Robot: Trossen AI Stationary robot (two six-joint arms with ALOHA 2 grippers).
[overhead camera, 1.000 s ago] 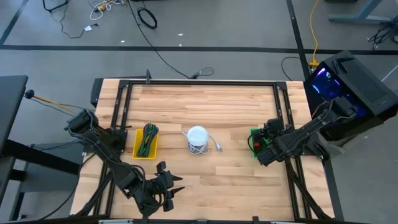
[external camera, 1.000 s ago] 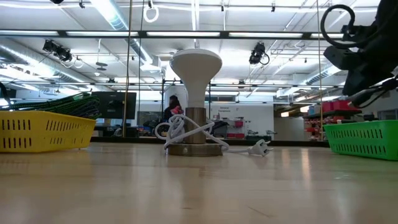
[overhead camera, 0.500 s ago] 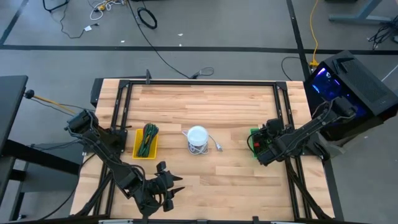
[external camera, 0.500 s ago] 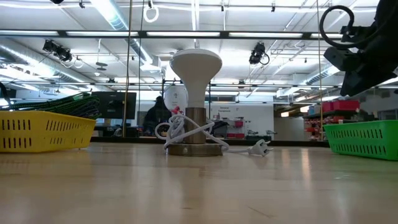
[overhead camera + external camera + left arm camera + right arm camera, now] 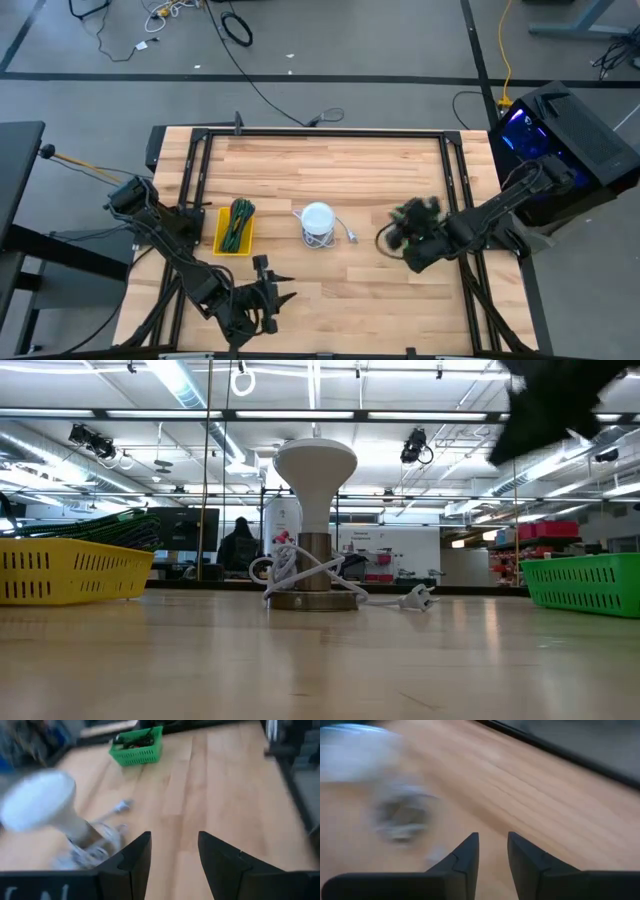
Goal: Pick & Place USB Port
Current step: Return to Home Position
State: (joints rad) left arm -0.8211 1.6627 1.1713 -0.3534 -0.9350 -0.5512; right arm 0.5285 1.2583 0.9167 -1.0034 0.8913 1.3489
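Note:
A white lamp [image 5: 317,220] stands on its round base mid-table, its white cord looped around the stem. The cord's power plug [image 5: 352,238] lies on the wood to the lamp's right and also shows in the low view [image 5: 420,597]. My right gripper [image 5: 393,238] hangs in the air between the lamp and the green basket [image 5: 585,582], blurred, with its fingers [image 5: 470,852] a little apart and empty. My left gripper [image 5: 276,298] is open and empty near the table's front edge, facing the lamp [image 5: 40,810] and the plug [image 5: 122,806].
A yellow basket [image 5: 234,228] holding green cables sits left of the lamp. The green basket [image 5: 137,745] holds dark items. Black rails [image 5: 320,133] frame the table. A person [image 5: 240,545] stands in the room beyond the far edge.
My right gripper has left its place over the green basket, risen, and swung toward the table's left, toward the lamp and plug. My left gripper has turned a little where it is. The person in the room behind has walked along.

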